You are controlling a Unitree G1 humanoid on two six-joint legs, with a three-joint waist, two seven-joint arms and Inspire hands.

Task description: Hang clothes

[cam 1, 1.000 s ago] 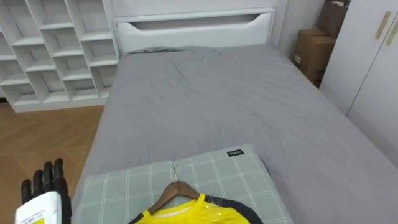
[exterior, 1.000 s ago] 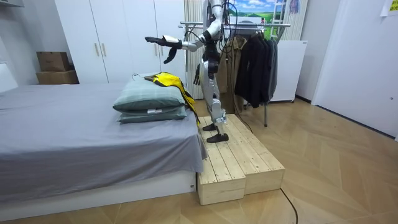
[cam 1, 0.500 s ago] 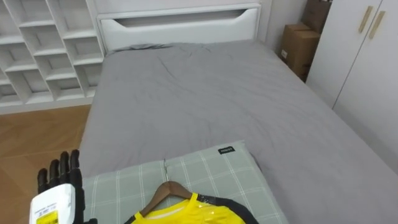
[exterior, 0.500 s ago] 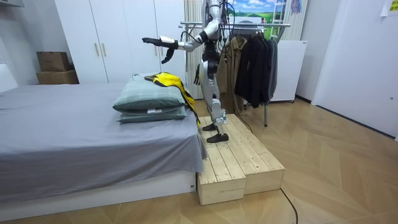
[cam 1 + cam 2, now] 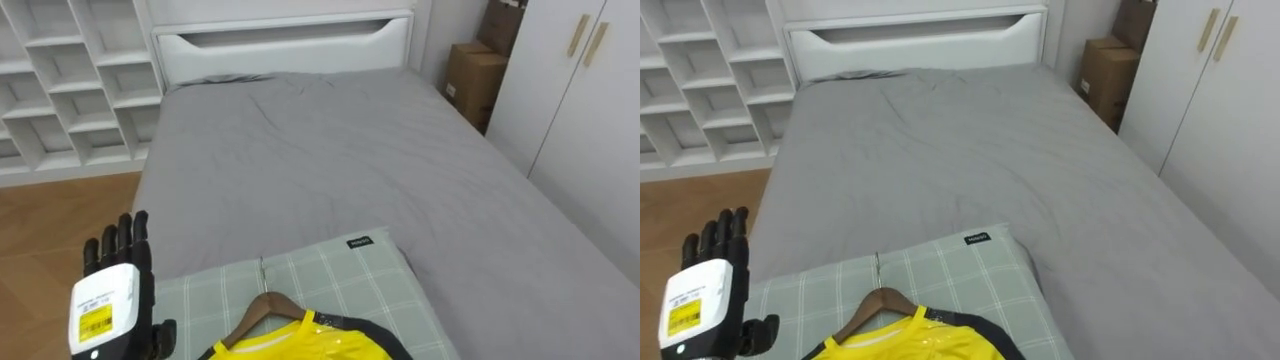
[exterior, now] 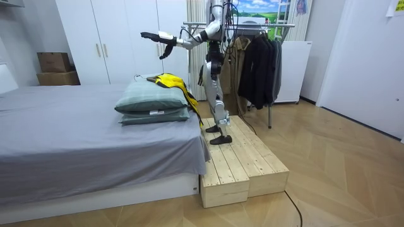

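With its fingers [image 5: 122, 240] straight and holding nothing, the left hand [image 5: 112, 295] at the lower left could reach wrong and knock the bright yellow shirt [image 5: 300, 346] on its brown wooden hanger [image 5: 268, 304] off the green checked pillow [image 5: 345, 275] at the bottom.

I stand on the wooden platform [image 6: 243, 161] at the foot of the bed [image 5: 330, 150], with the clothes rack [image 6: 281, 26] behind me. The pillow [image 5: 330, 275] lies before me on the bed, and on it the garment [image 5: 300, 348] with its hanger [image 5: 262, 305]. My left hand [image 5: 115, 295] hangs above the pillow's left edge. Shelves [image 5: 60, 90] stand left of the bed; a box [image 5: 470, 75] and a wardrobe [image 5: 590, 110] stand right of it.
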